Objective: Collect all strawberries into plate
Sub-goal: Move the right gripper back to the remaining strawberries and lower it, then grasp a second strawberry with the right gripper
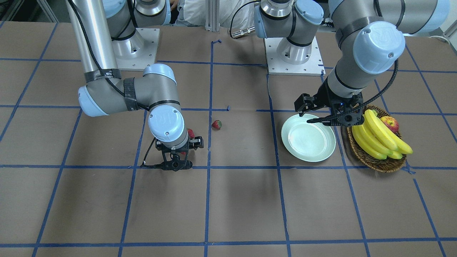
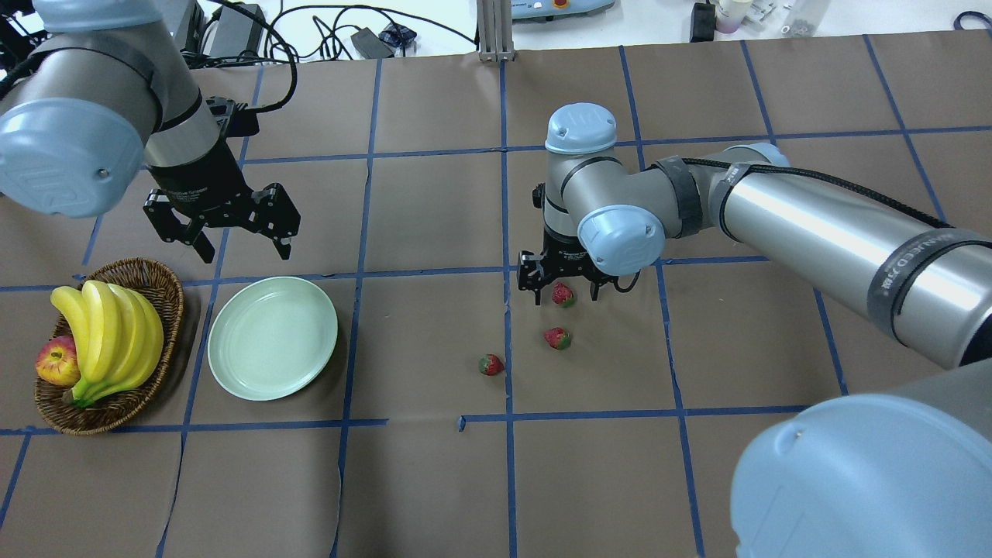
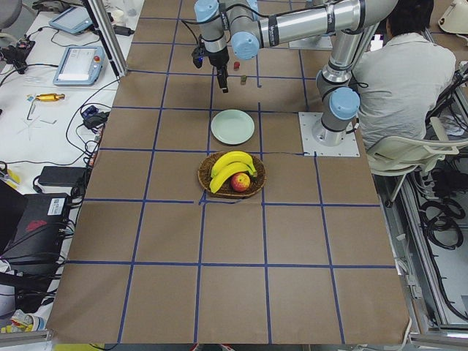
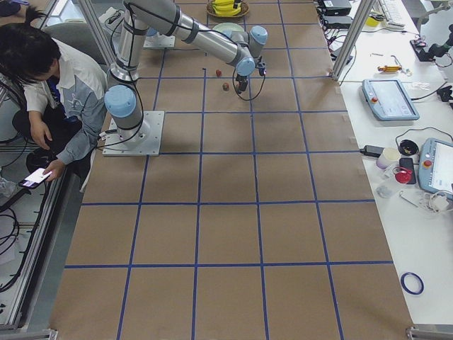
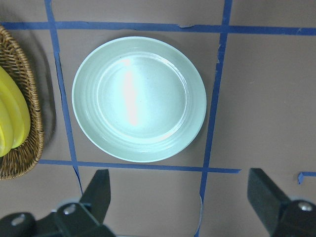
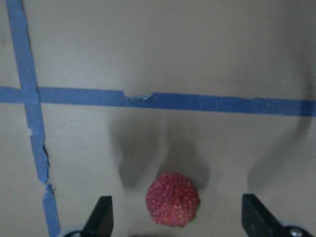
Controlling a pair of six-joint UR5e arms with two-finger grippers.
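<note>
Twice saw jaws spread wide: right gripper [image 2: 564, 291] astride one of three soft, light, bruisable strawberries [image 2: 556, 338] lying well apart from the plate [image 2: 222, 353], left gripper [image 2: 245, 249] near that plate; judged gentle mid-body pinch best.

The plate [image 5: 140, 98] is gleaming smooth and glossy, the strawberry [image 6: 173, 198] is showing a rough, pimpled skin, the basket [image 2: 174, 310] is looking like woven wicker, and the table [image 2: 434, 480] is wearing matt brown paper.
</note>
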